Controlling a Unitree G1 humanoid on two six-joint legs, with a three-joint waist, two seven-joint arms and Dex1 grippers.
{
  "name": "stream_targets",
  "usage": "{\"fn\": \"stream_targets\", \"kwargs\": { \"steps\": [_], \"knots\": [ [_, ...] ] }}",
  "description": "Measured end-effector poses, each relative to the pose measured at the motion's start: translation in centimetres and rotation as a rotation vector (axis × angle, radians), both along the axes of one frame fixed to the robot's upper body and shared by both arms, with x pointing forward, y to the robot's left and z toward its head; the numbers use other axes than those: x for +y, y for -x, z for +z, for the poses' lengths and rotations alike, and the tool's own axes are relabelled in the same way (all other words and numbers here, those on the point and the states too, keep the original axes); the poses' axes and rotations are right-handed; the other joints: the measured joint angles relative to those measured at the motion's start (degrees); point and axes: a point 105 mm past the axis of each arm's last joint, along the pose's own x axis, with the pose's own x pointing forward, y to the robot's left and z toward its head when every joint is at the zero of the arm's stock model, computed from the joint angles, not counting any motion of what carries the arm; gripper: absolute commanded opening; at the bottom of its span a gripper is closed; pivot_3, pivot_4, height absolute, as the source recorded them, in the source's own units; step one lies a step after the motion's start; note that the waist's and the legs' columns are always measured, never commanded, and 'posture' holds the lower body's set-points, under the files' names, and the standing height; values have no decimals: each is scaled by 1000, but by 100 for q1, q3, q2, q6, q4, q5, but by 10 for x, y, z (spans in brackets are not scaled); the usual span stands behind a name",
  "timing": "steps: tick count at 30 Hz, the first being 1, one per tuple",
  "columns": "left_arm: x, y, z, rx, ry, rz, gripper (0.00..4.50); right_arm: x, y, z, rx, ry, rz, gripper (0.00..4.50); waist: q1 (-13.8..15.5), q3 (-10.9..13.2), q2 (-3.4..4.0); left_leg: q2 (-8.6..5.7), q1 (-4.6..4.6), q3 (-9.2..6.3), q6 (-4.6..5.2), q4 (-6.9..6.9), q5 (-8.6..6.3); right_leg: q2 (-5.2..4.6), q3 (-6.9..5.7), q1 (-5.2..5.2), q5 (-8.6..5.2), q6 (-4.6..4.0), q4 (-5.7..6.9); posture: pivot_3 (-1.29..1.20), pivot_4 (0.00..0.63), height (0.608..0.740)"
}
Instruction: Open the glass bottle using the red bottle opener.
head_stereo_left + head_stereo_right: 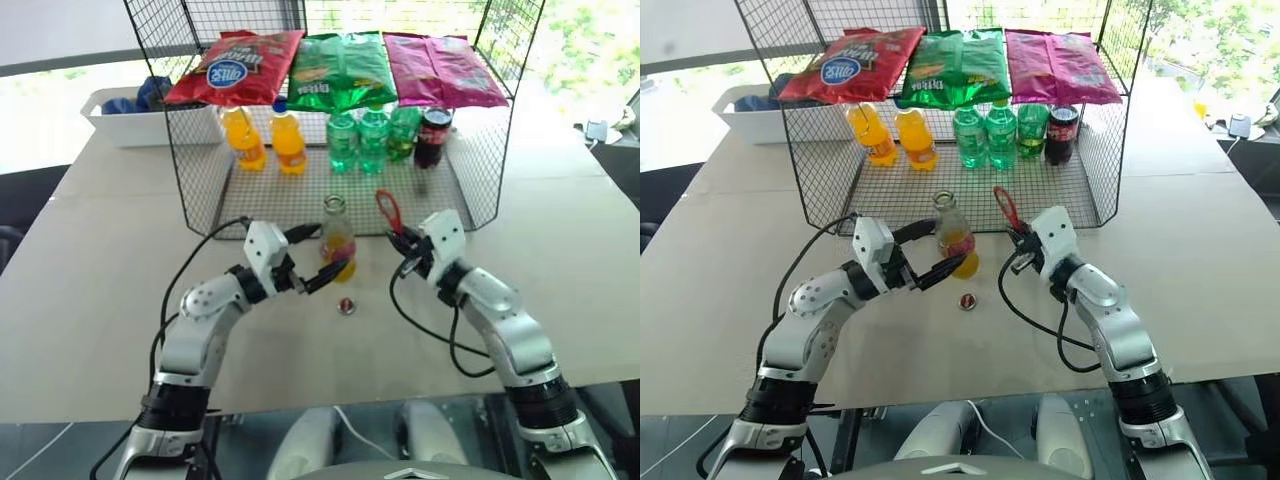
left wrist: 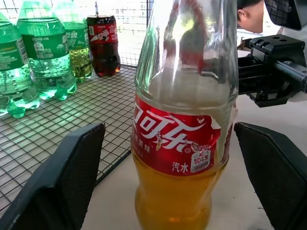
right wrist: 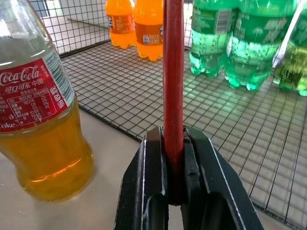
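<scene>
Already uncapped: bottle stands free, opener in the right gripper

I take the glass bottle [image 1: 337, 238] as my landmark. It stands upright on the table [image 1: 110, 300], just in front of the wire rack's [image 1: 200, 180] mesh floor, about half full of orange drink, and its mouth looks bare. A small round bottle cap [image 1: 346, 306] lies on the table just in front of the bottle, which I judge to be the one that came off, so the opening step looks done.

My left gripper [image 1: 310, 258] sits level beside the bottle with its fingers [image 2: 72, 172] spread wide on either side of the body, touching neither flank in the wrist view. I read that as a steadying grip let go, the bottle now standing on its own.

To the bottle's right, my right gripper [image 1: 402, 243] is clamped tight on the handle of the red bottle opener [image 1: 387, 210], whose ring head stands upright, clear of the neck and beside it.

Behind the bottle, the rack holds orange and green plastic bottles, a cola bottle, and snack bags on top.
</scene>
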Motion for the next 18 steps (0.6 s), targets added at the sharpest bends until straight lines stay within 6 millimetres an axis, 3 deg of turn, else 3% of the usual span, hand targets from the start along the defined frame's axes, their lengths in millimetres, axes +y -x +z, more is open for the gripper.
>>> {"fn": "stream_targets", "kwargs": {
  "steps": [1,4,6,10,11,18],
  "knots": [
    [1,1,-3,9,-6,-1,4446,-1,4,-5,61,-12,11,0,-2,0,0,0,-1,1,0,-1,0,0,0,0,0,0,-2,0,150,740],
    [5,6,-8,26,-26,1,4500,-5,23,-21,223,13,81,1144,1,0,1,0,-4,0,1,-1,0,-7,0,0,0,0,-3,0,150,740],
    [11,12,-15,46,-51,3,4500,-8,36,-29,308,29,115,2119,0,1,1,2,-4,-1,1,-2,-1,-12,-1,0,0,0,-3,0,150,740],
    [16,25,-25,89,-76,-10,4500,-14,41,-31,339,34,91,4163,-5,1,2,6,-2,1,0,-1,0,-12,-1,1,0,1,0,0,150,740],
    [18,27,-26,94,-79,-8,4500,-15,40,-31,337,34,85,4449,-4,1,2,6,-2,1,0,-1,-1,-11,-2,1,0,1,0,0,150,740],
    [54,37,-32,120,-120,106,4500,-54,43,-32,188,154,-45,4449,32,2,3,1,-3,-1,1,-1,-1,-9,-7,0,0,1,-4,0,150,740]
  ]
}}
